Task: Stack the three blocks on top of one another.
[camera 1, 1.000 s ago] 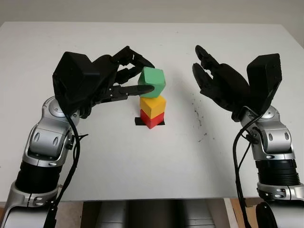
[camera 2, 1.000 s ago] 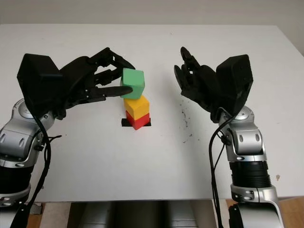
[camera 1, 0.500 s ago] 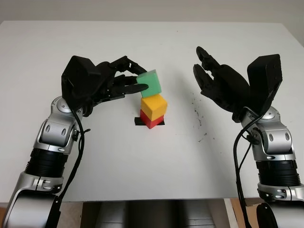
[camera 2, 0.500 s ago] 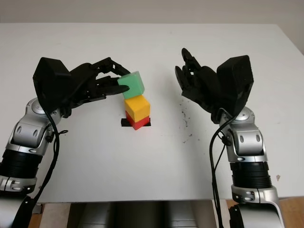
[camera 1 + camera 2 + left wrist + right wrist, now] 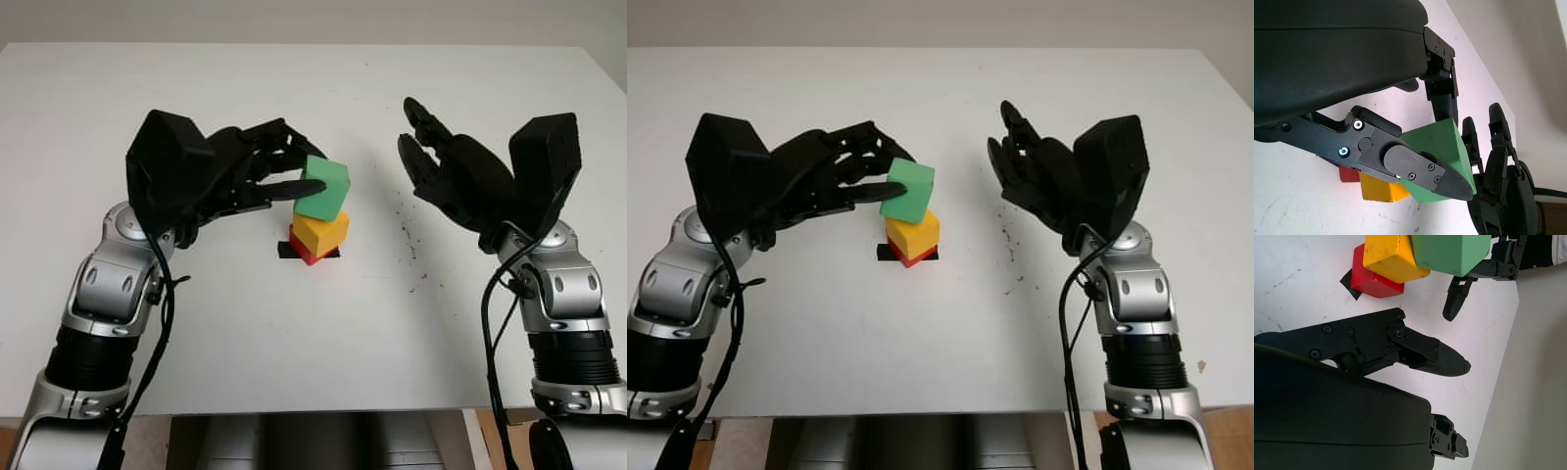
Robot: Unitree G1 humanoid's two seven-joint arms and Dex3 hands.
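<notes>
My left hand is shut on the green block, pinching it from its left side just above the stack. The green block is tilted, and its lower edge meets the top of the yellow block. The yellow block sits askew on the red block, which is mostly hidden under it. The red block stands on a small black tape mark at the table's middle. The left wrist view shows the green block between the fingers over the yellow and red blocks. My right hand hovers open to the right of the stack, apart from it.
The white table stretches all around the stack. Dark specks mark the surface right of the blocks, under the right hand. The table's front edge runs close before both arms.
The left hand has brought the green block down and to the right, tipping it the other way onto the yellow block. The yellow block now sits more askew. The right hand has stayed put.
</notes>
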